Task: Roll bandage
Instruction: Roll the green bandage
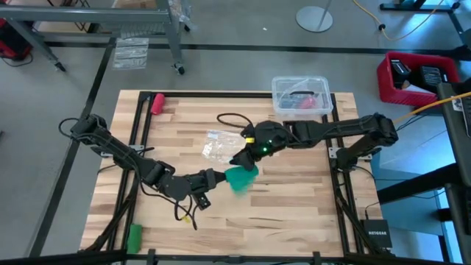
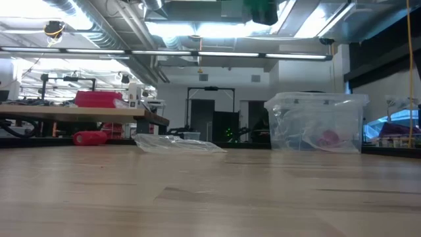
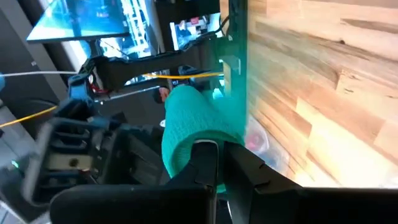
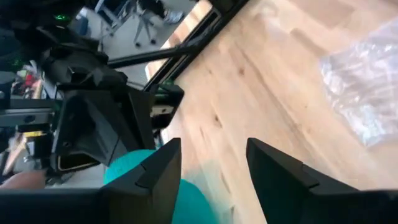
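Near the middle of the high frame, the bandage (image 1: 239, 178) is held above the worktop (image 1: 294, 213) between the two pincers. The left pincer (image 1: 218, 177) meets it from the left, fingers pressed together, pinching the cloth's end; in its wrist view the bandage (image 3: 196, 127) shows as a partly rolled teal cylinder with a strip trailing off. The right pincer (image 1: 246, 160) comes in from the upper right with fingers spread, and the bandage (image 4: 186, 202) sits behind one of its fingers (image 4: 155, 168). A crumpled plastic bag (image 1: 217, 145) lies just above centre, a clear bin (image 1: 300, 97) at the upper right, a red roll (image 1: 157, 101) at the upper left and a green roll (image 1: 134, 237) at the lower left.
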Robot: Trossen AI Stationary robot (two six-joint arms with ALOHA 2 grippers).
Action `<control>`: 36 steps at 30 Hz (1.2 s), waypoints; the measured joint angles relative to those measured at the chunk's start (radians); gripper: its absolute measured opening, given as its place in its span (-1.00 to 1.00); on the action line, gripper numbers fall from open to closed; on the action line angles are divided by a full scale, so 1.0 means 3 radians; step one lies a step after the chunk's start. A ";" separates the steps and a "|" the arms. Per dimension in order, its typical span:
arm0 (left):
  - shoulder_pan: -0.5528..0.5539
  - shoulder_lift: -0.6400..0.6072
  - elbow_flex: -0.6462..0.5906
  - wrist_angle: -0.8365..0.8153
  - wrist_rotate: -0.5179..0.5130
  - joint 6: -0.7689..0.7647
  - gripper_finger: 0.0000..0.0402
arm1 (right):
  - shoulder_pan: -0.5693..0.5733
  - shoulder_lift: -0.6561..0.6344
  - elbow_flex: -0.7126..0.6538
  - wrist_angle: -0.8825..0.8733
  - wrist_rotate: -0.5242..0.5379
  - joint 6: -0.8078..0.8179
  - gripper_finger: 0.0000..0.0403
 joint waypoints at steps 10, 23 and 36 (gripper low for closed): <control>-0.0014 0.0001 0.0000 -0.0025 -0.0042 -0.0037 -0.96 | -0.0396 -0.0008 0.0000 -0.0536 -0.0575 -0.0281 -0.08; -0.0168 0.0000 -0.0001 0.0010 -0.0004 -0.2570 -0.96 | -0.0261 -0.1154 -0.0351 -0.1120 -0.0306 -0.1862 -0.08; -0.0169 0.0000 -0.0004 0.0016 0.0003 -0.4034 -0.96 | 0.0332 -0.1664 -0.3016 0.2431 0.0532 -0.1953 -0.08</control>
